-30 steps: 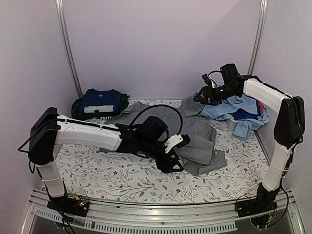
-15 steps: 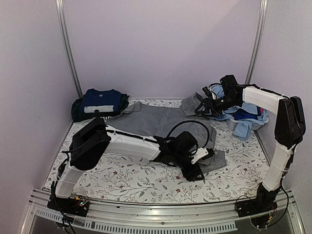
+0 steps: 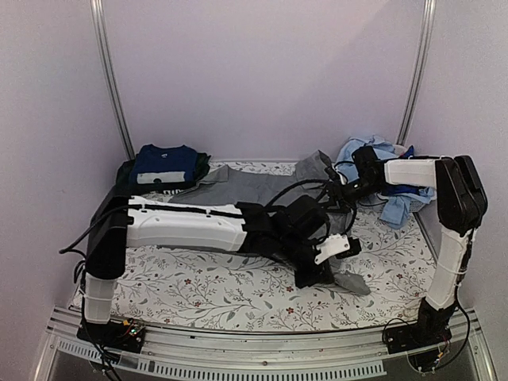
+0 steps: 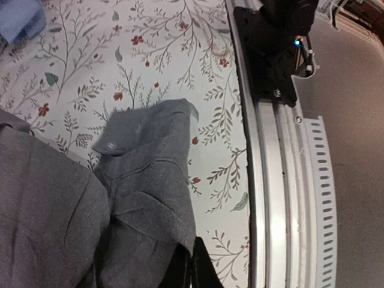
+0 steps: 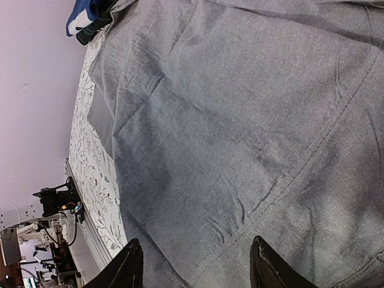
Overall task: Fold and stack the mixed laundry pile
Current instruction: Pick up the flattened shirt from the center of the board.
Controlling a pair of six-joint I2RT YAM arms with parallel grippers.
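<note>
Across the middle of the floral sheet [image 3: 198, 294] lay the grey collared shirt [image 3: 238, 184] — spread mostly flat, its near-right corner bunched. My left gripper [image 4: 191, 269] had its jaws together, seemingly nipping a fold at that corner. The right gripper [image 5: 195, 267] hung with fingers apart just above the shirt's far side, touching nothing I could see. Light and limp, I judged — it would sag and drag, so holds belonged on seamed edges: hem and shoulder. A folded navy T-shirt [image 3: 163, 164] sat far left, blue shirts [image 3: 394, 210] heaped far right.
</note>
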